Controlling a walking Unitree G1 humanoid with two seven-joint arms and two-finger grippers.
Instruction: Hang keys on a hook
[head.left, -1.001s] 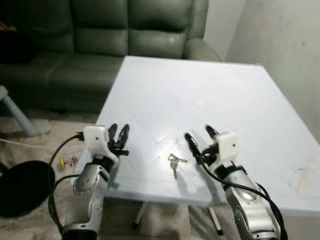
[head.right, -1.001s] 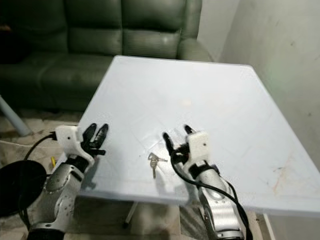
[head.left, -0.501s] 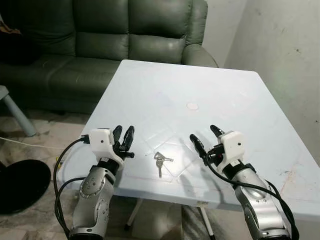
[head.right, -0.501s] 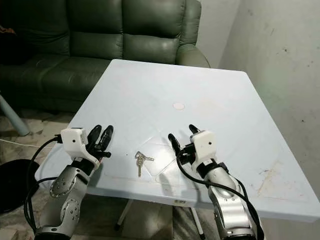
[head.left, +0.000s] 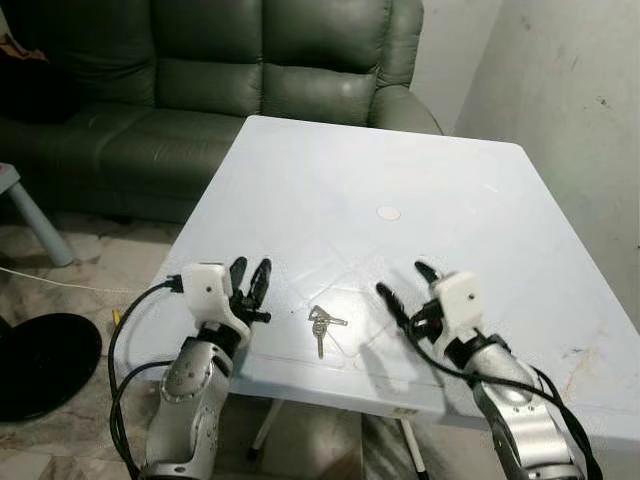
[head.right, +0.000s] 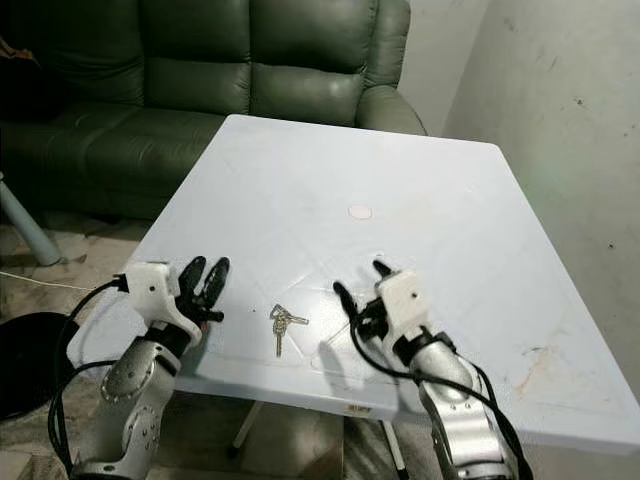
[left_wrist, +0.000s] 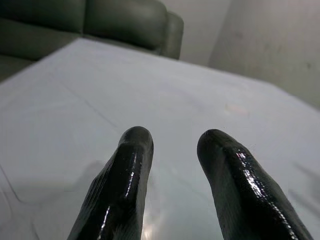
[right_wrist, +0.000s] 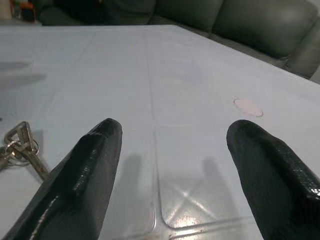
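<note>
A small bunch of silver keys (head.left: 321, 324) lies flat on the white table (head.left: 380, 170) near its front edge, also seen as keys (head.right: 281, 322) and keys (right_wrist: 20, 146). My right gripper (head.left: 407, 283) hovers just right of the keys, open wide, nothing between its fingers (right_wrist: 87, 165). My left gripper (head.left: 250, 276) sits at the table's front left edge, left of the keys, with a narrow gap between its fingers (left_wrist: 125, 170) and nothing held. No hook can be made out.
A dark green leather sofa (head.left: 200, 90) stands behind the table. A pale wall (head.left: 570, 110) runs along the right. A round black base (head.left: 40, 365) lies on the floor at the left, near a cable and a light blue leg (head.left: 30, 225).
The camera has shifted a little, so the whole scene sits differently. Both grippers have shifted sideways and come down a little beside the keys, and the keys have not moved.
</note>
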